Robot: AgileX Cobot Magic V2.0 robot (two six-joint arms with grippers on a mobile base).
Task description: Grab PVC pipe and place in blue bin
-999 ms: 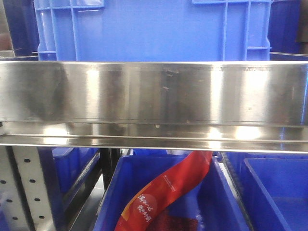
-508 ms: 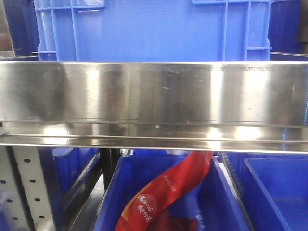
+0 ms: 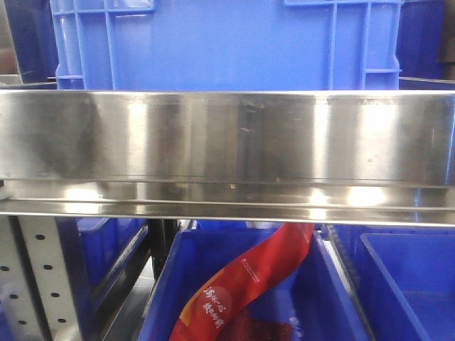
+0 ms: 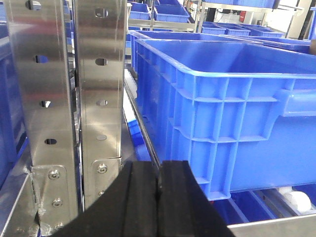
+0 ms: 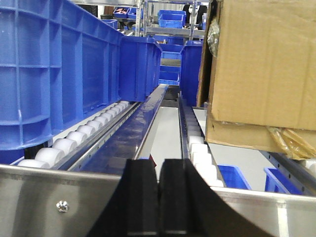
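Blue bin (image 4: 237,108) cropped at frame edge, both end effectors empty.

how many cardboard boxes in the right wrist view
1: a cardboard box on the roller track at right, across from the blue bin. Others may sit hidden behind it.

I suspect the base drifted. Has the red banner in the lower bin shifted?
No. The red banner sits at the same spot below the steel shelf rail.

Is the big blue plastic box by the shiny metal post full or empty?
Empty, as far as shows: the big blue plastic crate shows bare inner walls in the left wrist view; its floor is hidden.
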